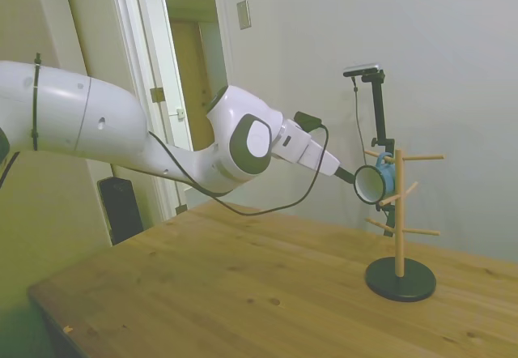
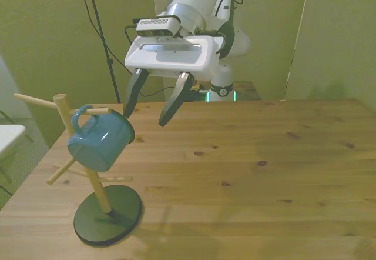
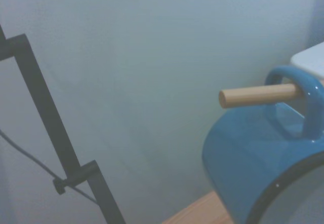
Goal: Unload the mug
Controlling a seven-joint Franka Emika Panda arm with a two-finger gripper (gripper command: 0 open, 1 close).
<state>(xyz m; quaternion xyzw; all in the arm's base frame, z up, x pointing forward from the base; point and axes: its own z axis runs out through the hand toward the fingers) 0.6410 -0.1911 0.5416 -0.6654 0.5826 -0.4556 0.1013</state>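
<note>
Gripper [image 2: 150,110] open, just beside mug [image 2: 101,140] hanging on rack peg [image 2: 98,111]

Dim, even indoor light with a greenish cast, faint shadows; the wrist view is soft.

White glossy arm [image 1: 97,127], rounded links, grey oval joint cap [image 1: 247,141]. Black cable [image 1: 243,204] loops beneath the forearm, black band near the shoulder. Flat white gripper [image 2: 154,108] body, two dark tapered jaws, small camera bar on top
</note>
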